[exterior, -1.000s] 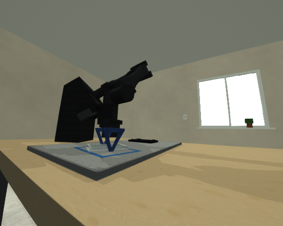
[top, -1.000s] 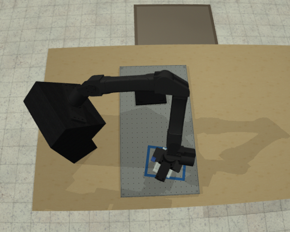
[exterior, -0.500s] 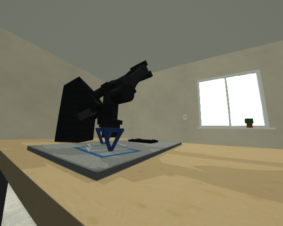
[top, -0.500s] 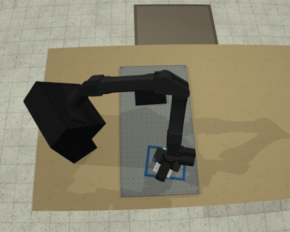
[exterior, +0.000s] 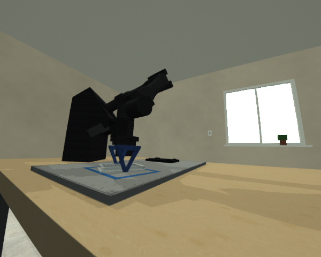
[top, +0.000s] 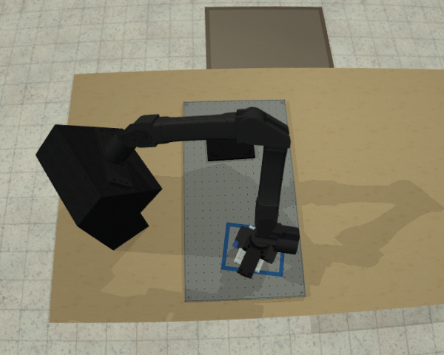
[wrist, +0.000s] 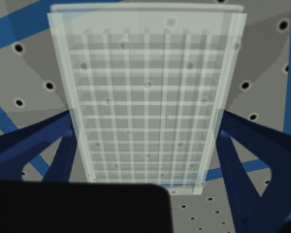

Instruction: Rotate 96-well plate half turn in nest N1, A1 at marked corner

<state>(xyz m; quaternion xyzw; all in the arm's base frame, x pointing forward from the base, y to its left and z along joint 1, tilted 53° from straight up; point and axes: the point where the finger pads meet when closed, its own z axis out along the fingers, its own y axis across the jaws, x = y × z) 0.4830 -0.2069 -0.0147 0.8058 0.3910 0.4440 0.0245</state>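
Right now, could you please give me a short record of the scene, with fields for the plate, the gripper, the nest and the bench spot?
plate: clear 96-well plate, lying on the deck inside the taped outline
gripper: gripper shut on the plate, blue fingers against its two long sides
nest: black nest N1, no plate in it
bench spot: blue outline B1 on the grey deck
corner cut: cannot tell from these views

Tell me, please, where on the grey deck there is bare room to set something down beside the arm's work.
Bare deck lies between the black nest and the blue taped outline, toward the left edge under the forearm's shadow. A narrow strip runs below the outline. Inside the outline it is crowded: the gripper is shut on the plate there.
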